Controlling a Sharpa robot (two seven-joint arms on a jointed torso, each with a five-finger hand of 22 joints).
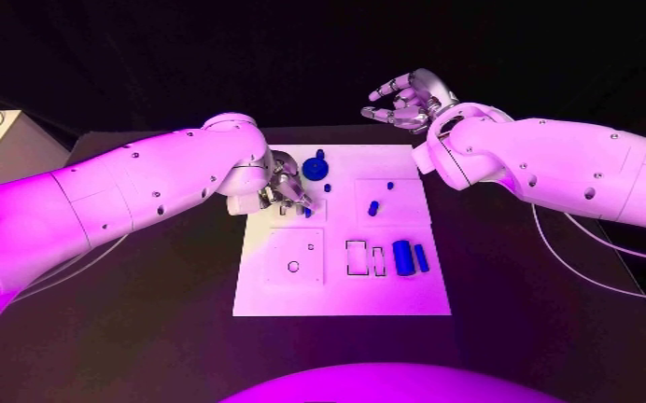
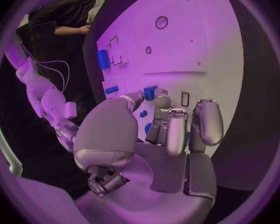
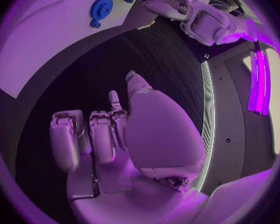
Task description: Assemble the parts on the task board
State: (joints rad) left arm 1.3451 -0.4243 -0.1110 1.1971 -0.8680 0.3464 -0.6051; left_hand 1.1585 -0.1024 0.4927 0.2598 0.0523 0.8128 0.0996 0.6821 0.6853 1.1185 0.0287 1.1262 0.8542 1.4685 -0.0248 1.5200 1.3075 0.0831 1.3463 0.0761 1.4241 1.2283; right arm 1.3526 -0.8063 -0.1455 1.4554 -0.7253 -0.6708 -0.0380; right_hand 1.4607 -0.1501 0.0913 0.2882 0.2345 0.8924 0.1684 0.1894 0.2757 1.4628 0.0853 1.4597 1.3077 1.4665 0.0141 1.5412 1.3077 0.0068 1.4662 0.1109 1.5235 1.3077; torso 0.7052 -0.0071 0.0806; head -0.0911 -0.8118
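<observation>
The white task board (image 1: pixel 337 282) lies in the middle of the table. My left hand (image 1: pixel 283 188) is low over its near-left part, and its thumb and a finger reach for a small blue part (image 2: pixel 150 92) close to the board (image 2: pixel 190 40). A blue gear (image 1: pixel 317 168) stands at the board's far edge, also seen as the gear (image 3: pixel 102 7) from the right wrist. Small blue pieces (image 1: pixel 373 207) lie mid-board, and two blue cylinders (image 1: pixel 411 257) lie at the right beside rectangular slots (image 1: pixel 358 257). My right hand (image 1: pixel 404 103) hangs above the table beyond the far right corner, fingers loosely curved and apart, holding nothing.
Black table (image 1: pixel 525 328) surrounds the board on all sides. A pale box (image 1: pixel 21 146) stands at the far left edge. My right forearm (image 1: pixel 552 165) reaches over the table to the right of the board. A round hole (image 1: pixel 294 266) marks the board's near-left square.
</observation>
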